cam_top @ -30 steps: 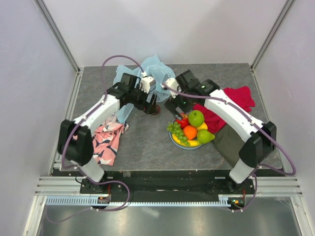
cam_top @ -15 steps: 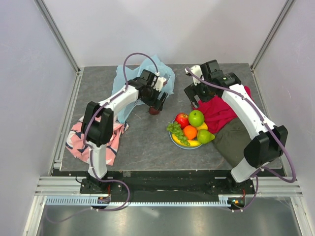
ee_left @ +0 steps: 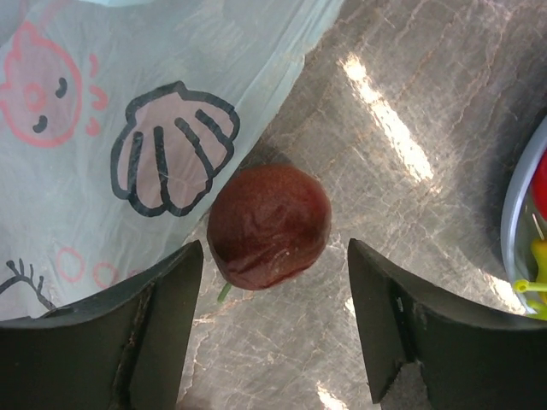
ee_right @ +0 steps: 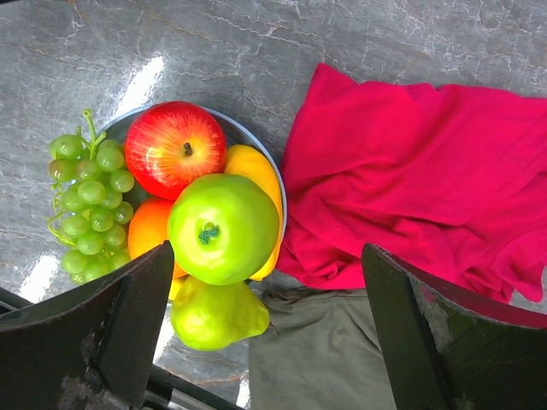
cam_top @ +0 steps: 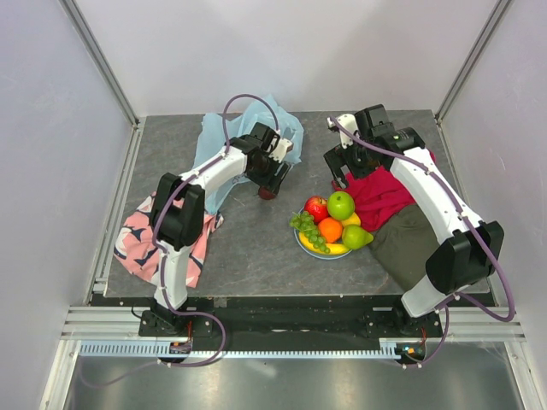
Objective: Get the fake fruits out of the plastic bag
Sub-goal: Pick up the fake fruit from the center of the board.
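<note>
Grey counter (cam_top: pixel 256 256) holds the plum (ee_left: pixel 268 225), likely the last fruit, just beside the bag (ee_left: pixel 128 128); left fingers (ee_left: pixel 162 333), narrowing but apart, straddle it; right fingers (ee_right: pixel 120 325), wide, have withdrawn above the plate (ee_right: pixel 244 132)

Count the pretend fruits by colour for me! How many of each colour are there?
Red: 1, the red apple
Green: 3, the green apple, pear, grape bunch
Orange: 1, the orange
Yellow: 2, the banana and another yellow fruit
Dark purple: 1, the plum
Total: 8
</note>
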Tool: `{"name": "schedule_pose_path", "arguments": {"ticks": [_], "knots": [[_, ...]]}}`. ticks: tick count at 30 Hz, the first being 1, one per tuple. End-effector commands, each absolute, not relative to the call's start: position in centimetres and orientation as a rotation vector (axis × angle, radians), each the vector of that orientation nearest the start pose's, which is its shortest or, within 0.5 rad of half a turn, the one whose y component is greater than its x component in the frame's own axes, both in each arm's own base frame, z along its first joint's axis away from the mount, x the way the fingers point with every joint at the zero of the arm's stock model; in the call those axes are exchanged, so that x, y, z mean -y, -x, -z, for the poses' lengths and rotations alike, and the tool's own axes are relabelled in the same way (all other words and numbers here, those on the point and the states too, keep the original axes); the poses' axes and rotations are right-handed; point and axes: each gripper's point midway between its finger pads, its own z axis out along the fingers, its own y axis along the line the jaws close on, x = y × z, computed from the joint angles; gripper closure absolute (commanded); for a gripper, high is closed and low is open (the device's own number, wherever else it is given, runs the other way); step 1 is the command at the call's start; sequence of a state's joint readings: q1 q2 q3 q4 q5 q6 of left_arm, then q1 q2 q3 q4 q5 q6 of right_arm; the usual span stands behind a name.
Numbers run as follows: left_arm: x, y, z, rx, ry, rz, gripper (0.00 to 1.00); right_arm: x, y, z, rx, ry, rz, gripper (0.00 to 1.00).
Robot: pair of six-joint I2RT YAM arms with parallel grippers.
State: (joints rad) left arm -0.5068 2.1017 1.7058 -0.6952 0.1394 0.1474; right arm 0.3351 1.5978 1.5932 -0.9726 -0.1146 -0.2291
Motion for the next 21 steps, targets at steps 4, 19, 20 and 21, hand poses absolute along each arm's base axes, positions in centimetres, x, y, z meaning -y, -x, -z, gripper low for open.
{"name": "schedule_pose_path", "arguments": {"ticks": [4,19,20,21], "knots": [[25.45,-40.7,-6.8,-2.532,-0.982,0.297,0.29,-13.68,-35.58,-21.53,-2.403,0.712,-0.227,0.02],[24.89,-41.09,-6.33,-2.578,-1.011,0.189,0.32,-13.49,-35.94,-21.99,-2.39,0.694,-0.221,0.02],[24.99,-41.09,-6.45,-2.575,-1.011,0.196,0.34,-13.48,-35.93,-22.02,-2.39,0.694,-0.221,0.02],[25.05,-41.01,-6.41,-2.577,-1.016,0.203,0.39,-13.51,-35.92,-22.02,-2.39,0.695,-0.22,0.02]]}}
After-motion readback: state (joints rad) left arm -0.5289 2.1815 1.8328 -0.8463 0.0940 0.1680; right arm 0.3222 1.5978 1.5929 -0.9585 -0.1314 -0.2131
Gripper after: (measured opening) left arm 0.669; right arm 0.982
